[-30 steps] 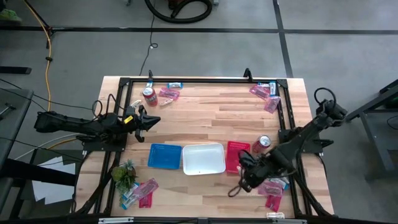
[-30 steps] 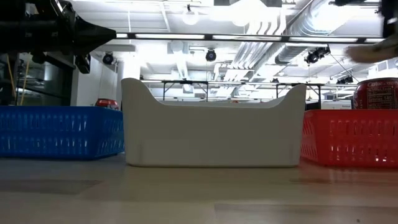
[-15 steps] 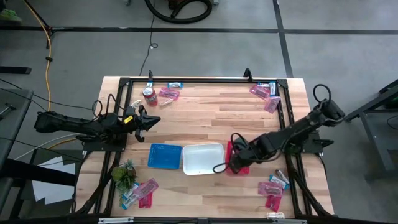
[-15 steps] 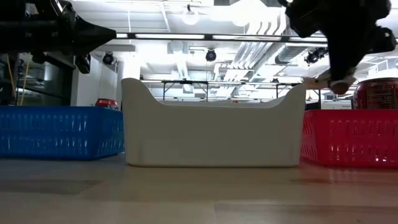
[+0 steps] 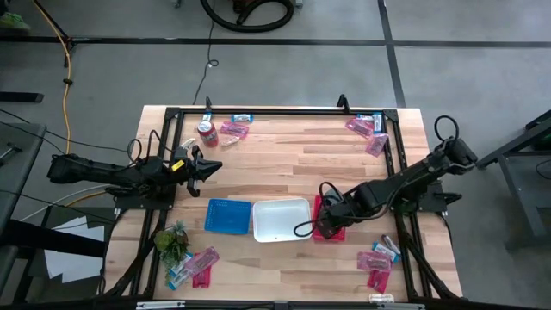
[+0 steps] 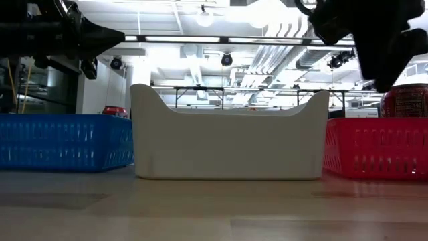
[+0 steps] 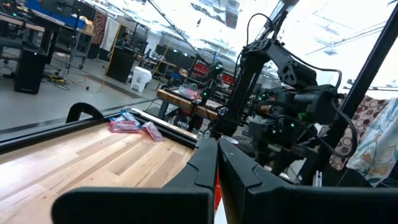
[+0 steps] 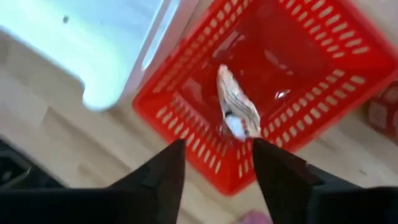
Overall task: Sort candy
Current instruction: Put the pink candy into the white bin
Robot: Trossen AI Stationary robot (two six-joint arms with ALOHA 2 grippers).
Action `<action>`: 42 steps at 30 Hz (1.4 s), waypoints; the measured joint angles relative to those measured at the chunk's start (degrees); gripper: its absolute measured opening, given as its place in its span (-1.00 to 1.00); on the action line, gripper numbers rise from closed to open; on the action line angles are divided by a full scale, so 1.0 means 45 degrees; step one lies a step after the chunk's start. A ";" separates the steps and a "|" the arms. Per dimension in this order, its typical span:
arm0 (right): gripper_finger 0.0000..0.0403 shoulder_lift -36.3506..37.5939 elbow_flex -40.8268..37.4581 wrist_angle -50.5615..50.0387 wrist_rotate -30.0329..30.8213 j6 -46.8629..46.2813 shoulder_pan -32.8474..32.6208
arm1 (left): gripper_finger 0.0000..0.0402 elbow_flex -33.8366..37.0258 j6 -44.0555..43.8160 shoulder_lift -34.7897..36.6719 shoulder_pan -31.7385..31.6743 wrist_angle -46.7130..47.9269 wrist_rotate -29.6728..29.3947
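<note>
Candy [image 8: 237, 106] lies lengthwise inside red basket [image 8: 311, 68], below open right tool [image 8: 217, 163].

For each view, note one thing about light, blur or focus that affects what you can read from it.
High view: even light, sharp. Low view: bright ceiling behind, so the right claw reads as silhouette. Right wrist view: motion blur smears the candy and red tray. Left wrist view: near fingers soft, windows glaring.

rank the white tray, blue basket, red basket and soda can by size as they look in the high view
1. white tray
2. blue basket
3. red basket, partly hidden under the right arm, so this rank is unsure
4. soda can
</note>
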State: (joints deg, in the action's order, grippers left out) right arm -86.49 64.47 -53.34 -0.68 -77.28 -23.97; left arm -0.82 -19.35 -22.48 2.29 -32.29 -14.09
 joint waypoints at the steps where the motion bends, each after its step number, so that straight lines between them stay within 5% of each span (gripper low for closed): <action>1: -0.04 0.0106 0.0000 -0.0008 -0.0296 0.0043 -0.0006 | -1.00 0.0000 -0.0001 -0.0002 0.0001 0.0000 0.0000; 11: 0.02 0.1154 0.0000 0.0160 -0.2161 -0.2171 -0.2744 | -1.00 0.0000 0.0000 -0.0005 0.0000 0.0000 -0.0002; 19: 0.02 -0.0115 -0.0034 -0.1163 -0.1933 -0.2695 -0.5262 | -1.00 0.0000 0.0000 -0.0003 -0.0002 0.0005 0.0000; 24: 0.02 -0.1043 -0.0228 -0.2111 -0.1430 -0.1298 -0.5629 | -1.00 0.0000 0.0000 -0.0001 -0.0001 0.0005 0.0000; 33: 0.02 -0.1388 -0.3075 0.1482 -0.2044 -0.0416 -0.5689 | -1.00 0.0000 -0.0003 -0.0003 0.0003 0.0005 0.0000; 42: 0.02 -0.1358 -0.3784 0.2828 -0.2168 0.0741 -0.5777 | -1.00 0.0003 0.0000 0.0000 0.0003 0.0000 0.0000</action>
State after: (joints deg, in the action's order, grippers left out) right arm -92.60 47.44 -40.62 -10.43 -73.95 -49.96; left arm -0.81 -19.35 -22.48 2.31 -32.29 -14.09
